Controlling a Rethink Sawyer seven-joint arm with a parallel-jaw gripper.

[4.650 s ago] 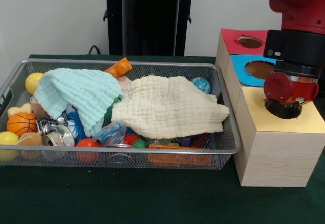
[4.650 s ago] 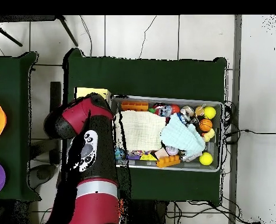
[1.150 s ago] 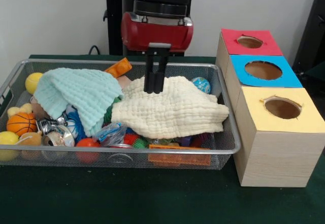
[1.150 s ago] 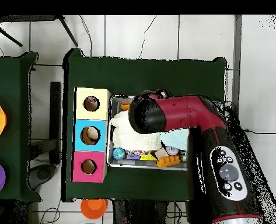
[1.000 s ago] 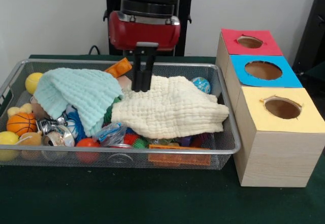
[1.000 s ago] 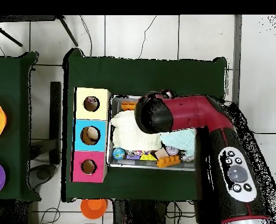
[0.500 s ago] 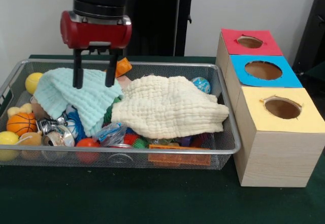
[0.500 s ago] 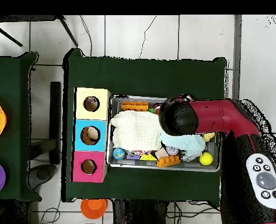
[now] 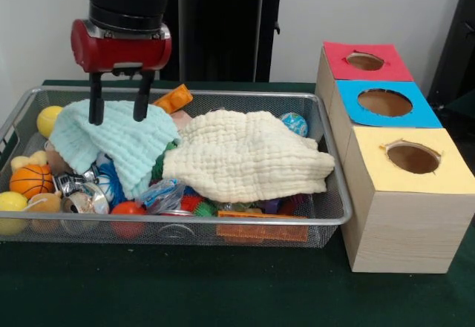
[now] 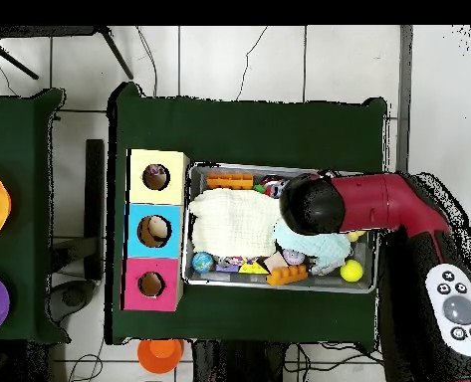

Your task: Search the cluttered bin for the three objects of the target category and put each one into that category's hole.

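Note:
My gripper [image 9: 117, 119] hangs open over the left part of the wire bin [image 9: 178, 227]. Its two fingers [image 9: 95, 108] hover above a mint-green cloth [image 9: 111, 143]. Nothing is held between them. A cream cloth [image 9: 249, 156] covers the middle and right of the bin. Balls show at the left: a yellow ball [image 9: 49, 119], a small basketball [image 9: 30, 180], and a red ball [image 9: 128, 210]. In the overhead view the arm's wrist [image 10: 311, 206] hides the gripper.
Three boxes stand right of the bin, with a red hole [image 9: 365, 61], a blue hole [image 9: 384, 102] and a yellow hole [image 9: 413, 157]. An orange block [image 9: 174, 98], a globe ball [image 9: 295, 124] and an orange brick [image 9: 260, 227] lie among the clutter.
The gripper has travelled from the yellow box, across the cream cloth, to above the mint-green cloth. Its fingers were together earlier and stand apart now.

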